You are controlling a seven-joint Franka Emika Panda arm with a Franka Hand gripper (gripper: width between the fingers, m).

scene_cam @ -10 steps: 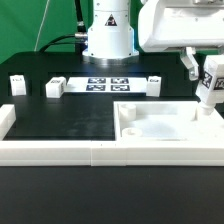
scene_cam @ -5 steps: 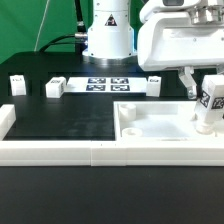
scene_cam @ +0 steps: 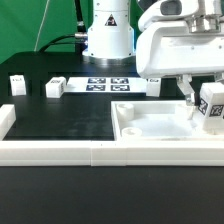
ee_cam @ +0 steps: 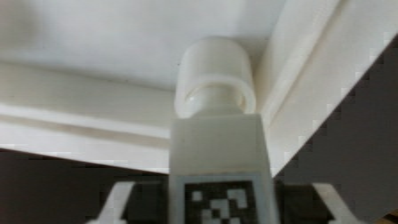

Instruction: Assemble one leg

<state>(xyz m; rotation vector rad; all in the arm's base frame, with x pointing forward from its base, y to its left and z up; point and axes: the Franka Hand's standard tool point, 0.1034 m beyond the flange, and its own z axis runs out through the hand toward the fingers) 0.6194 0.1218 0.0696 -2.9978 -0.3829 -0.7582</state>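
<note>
Leg is held upright, tag outward, clamped in the jaws of the gripper over a corner of the white panel, by the bench edge at the exterior view's right. Contact with the panel cannot be confirmed. The marker board is recorded in front of the robot's base.

White leg, black-and-white tag, upright, at white panel corner

The leg held in the gripper looks like smooth white plastic with a faint sheen. Its tag is a matt black-and-white print. Beneath the gripper, the panel is smooth white plastic too, softly glossy at its edges. Above it, the arm casing is glossy white. Farther off, the table top is matt black.
</note>
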